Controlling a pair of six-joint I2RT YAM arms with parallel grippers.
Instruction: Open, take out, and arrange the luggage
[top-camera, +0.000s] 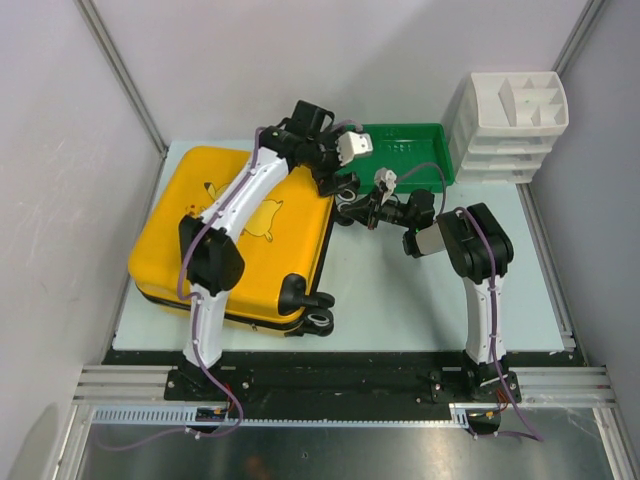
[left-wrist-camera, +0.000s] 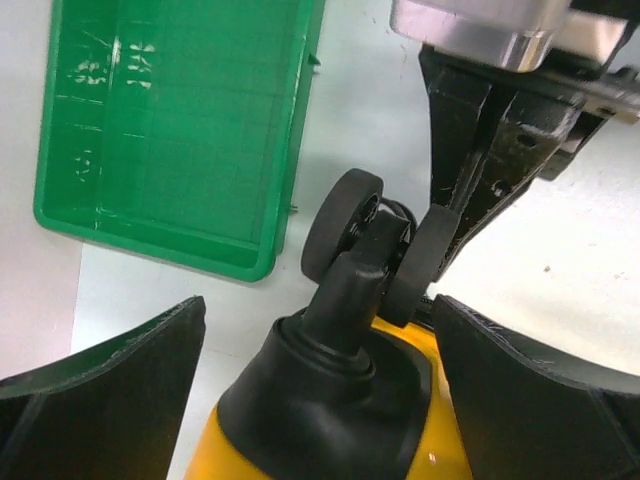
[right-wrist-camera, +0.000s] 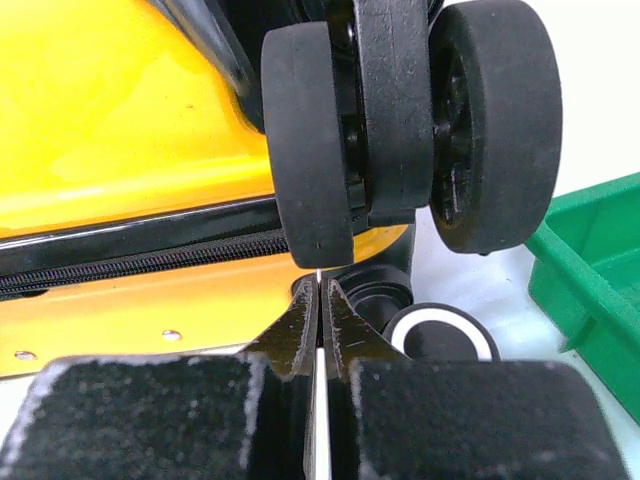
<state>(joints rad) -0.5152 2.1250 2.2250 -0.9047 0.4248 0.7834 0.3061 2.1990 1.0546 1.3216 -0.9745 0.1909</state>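
The yellow luggage lies flat and closed on the table's left side, with its black zipper band shut. My left gripper is open at the far right corner, its fingers straddling the black wheel housing without touching it. The twin wheel sits just beyond that gripper. My right gripper is shut, with its tips right under the same wheel, close to the yellow shell. I see nothing held between them. Its black fingers show in the left wrist view.
A green tray stands just behind the two grippers, and it also shows in the left wrist view and the right wrist view. A white compartmented organizer stands at the back right. A second luggage wheel sits low by the right fingers.
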